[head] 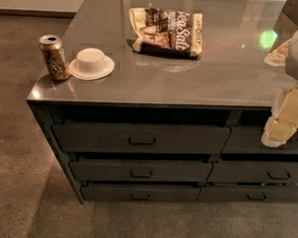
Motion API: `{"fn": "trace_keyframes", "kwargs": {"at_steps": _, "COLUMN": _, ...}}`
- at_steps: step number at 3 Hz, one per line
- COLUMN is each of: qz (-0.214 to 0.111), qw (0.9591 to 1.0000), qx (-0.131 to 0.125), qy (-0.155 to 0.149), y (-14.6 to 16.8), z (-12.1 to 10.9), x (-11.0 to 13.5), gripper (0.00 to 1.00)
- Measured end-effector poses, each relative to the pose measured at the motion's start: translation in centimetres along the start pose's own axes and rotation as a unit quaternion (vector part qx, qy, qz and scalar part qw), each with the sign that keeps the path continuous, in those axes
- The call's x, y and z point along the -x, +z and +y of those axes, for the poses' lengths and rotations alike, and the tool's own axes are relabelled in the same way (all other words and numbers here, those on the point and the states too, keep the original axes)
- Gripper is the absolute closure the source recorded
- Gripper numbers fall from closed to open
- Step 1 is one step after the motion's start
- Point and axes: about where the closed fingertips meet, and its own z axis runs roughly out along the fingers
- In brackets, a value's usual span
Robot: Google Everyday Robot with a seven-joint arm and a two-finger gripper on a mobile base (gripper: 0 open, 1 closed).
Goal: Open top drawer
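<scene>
The top drawer [140, 138] is the wide dark grey front just under the counter top, tallest of the left stack, with a small rectangular pull handle [142, 141] at its middle. It looks shut or nearly shut, with a dark gap above it. My gripper [281, 125], cream-coloured, hangs at the right edge of the view in front of the right stack, well to the right of the handle and not touching the drawer.
Two shallower drawers [141, 170] sit below the top one. The other stack [266, 172] is at the right. On the counter [191, 83] stand a can [54, 57], an upturned white bowl [92, 63] and a snack bag [166, 32]. Brown floor lies in front.
</scene>
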Motion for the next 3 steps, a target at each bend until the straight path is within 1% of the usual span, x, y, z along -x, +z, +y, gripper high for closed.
{"fn": "trace_keyframes", "kwargs": {"at_steps": 1, "qz": 0.0, "qw": 1.0, "qx": 0.0, "qy": 0.0, "y": 0.0, "z": 0.0, "x": 0.0, "gripper": 0.0}}
{"fn": "trace_keyframes", "kwargs": {"at_steps": 2, "qz": -0.012, "qw": 0.9996, "qx": 0.002, "qy": 0.024, "y": 1.3, "z": 0.0, "x": 0.6, "gripper": 0.0}}
{"fn": "trace_keyframes", "kwargs": {"at_steps": 3, "qz": -0.054, "qw": 0.9908, "qx": 0.029, "qy": 0.121, "y": 5.6, "z": 0.9, "x": 1.3, "gripper": 0.0}}
